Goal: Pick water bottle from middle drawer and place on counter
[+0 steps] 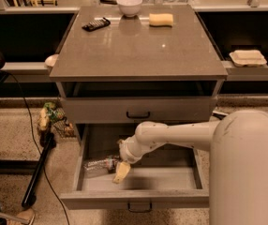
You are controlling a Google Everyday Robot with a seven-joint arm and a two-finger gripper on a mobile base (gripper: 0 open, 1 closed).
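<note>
The hand (pixel 121 171) is held low in the open middle drawer (pixel 164 178), just beside the lying water bottle (pixel 98 165); it stands fully open. The bottle is best straddled squarely across its middle before being lifted to the tabletop (pixel 138 50)

My single camera sits high behind arm, tilted down; gripper (pixel 121 171) (inside middle drawer (pixel 171 197)) near, counter (pixel 138 50) beyond it.

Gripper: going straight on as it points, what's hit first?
Probably the floor of the middle drawer, right beside the water bottle; the gripper points down inside it. Depth is unclear, so it might clip the bottle.
</note>
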